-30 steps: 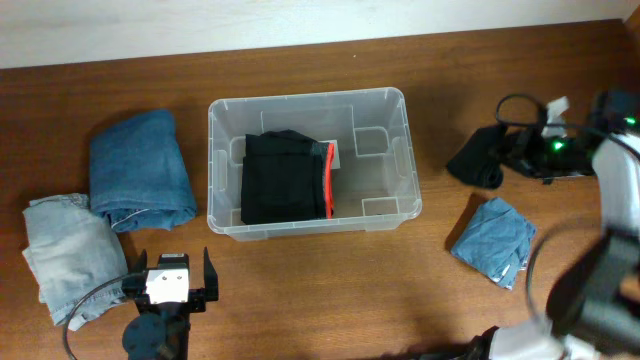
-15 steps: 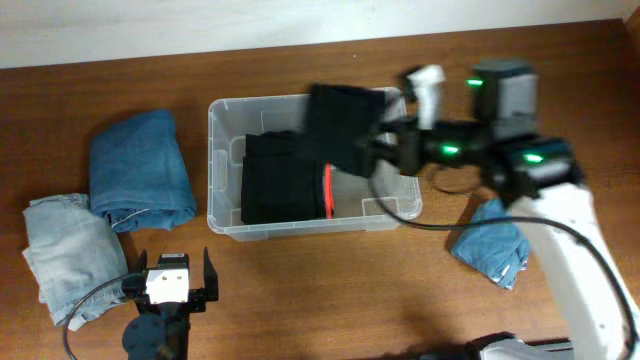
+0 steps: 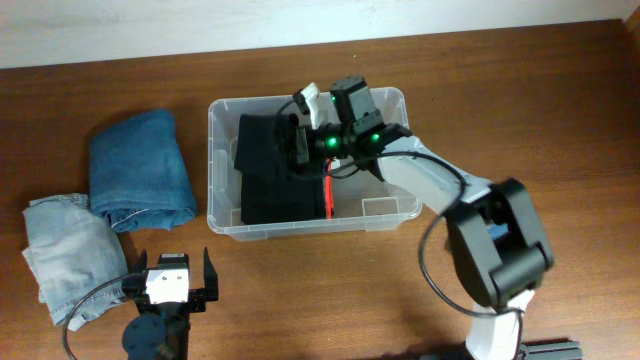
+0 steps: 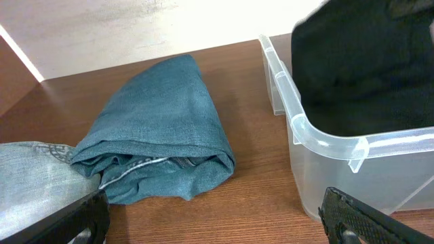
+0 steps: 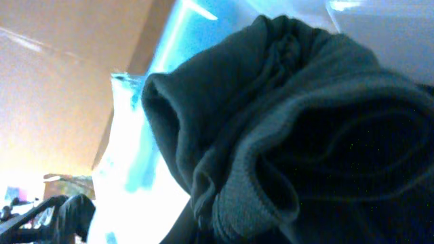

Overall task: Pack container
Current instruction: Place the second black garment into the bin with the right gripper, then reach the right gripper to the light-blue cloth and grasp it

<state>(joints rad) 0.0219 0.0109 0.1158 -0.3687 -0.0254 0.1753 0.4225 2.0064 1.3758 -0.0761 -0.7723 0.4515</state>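
The clear plastic container (image 3: 388, 206) stands mid-table; its near corner shows in the left wrist view (image 4: 319, 139). A folded black garment with a red edge (image 3: 327, 196) lies inside. My right gripper (image 3: 300, 141) reaches in from the right, over the bin's left half, open at a second black garment (image 3: 262, 152) that rests on the folded one. That dark cloth (image 5: 305, 149) fills the right wrist view and hides one of the fingers. My left gripper (image 3: 170, 281) is open and empty at the table's front left, its fingertips (image 4: 366, 217) spread wide.
A folded blue denim piece (image 3: 140, 170) lies left of the bin, also in the left wrist view (image 4: 163, 135). Light faded jeans (image 3: 62, 255) lie at the front left (image 4: 30, 179). The right arm's links (image 3: 495, 245) stretch over the table's right side.
My right arm has swung from the far right across into the container, carrying the black garment and lowering it onto the folded black one. The left arm has not moved.
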